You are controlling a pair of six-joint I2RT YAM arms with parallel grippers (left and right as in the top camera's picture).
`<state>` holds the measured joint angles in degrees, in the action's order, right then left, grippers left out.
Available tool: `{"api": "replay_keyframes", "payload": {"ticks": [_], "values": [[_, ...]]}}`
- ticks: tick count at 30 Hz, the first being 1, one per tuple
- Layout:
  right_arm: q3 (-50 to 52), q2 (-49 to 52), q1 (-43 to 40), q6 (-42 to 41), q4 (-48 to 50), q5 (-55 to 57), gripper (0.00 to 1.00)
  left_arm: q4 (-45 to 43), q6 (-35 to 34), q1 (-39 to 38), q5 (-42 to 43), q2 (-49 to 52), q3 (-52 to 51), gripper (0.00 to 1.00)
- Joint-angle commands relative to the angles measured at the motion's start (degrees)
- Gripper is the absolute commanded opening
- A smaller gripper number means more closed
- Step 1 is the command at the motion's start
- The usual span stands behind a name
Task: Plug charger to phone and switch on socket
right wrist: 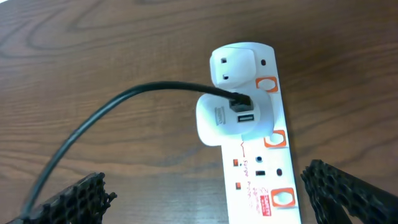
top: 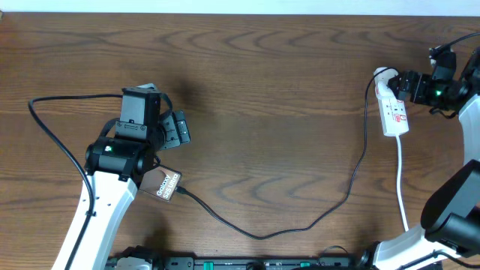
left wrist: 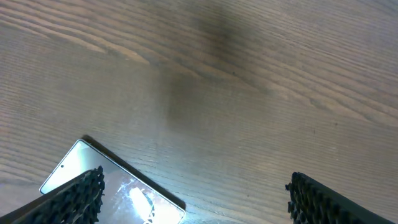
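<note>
Phone [top: 165,184] lay far left, beside my left gripper [left wrist: 194,200], jaws wide and empty; charger [top: 262,235] tip met its edge, seating unclear. My right gripper [right wrist: 208,198], wide above socket [right wrist: 260,171], risked snagging the charger and tugging it loose

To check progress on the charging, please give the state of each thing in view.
phone: flat on the table, lettering up.
socket: white adapter inserted; switch position cannot be told.
charger: one end in the adapter, other end at the phone's edge, apparently plugged in.
left gripper: open, empty, near the phone.
right gripper: open, empty, over the socket.
</note>
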<state>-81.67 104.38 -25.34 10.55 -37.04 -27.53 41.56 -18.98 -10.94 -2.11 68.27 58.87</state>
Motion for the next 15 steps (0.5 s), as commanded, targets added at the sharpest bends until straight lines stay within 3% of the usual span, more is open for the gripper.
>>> {"api": "replay_keyframes", "payload": {"ticks": [1,15], "values": [[0.5,3.8,-0.4,-0.9,1.4,-1.3,0.99,0.0,1.2,-0.1,-1.2,0.2,1.0,0.93],[0.5,11.1,-0.2,-0.9,5.6,-3.1,0.99,0.0,1.2,-0.1,-1.2,0.2,1.0,0.93]]}}
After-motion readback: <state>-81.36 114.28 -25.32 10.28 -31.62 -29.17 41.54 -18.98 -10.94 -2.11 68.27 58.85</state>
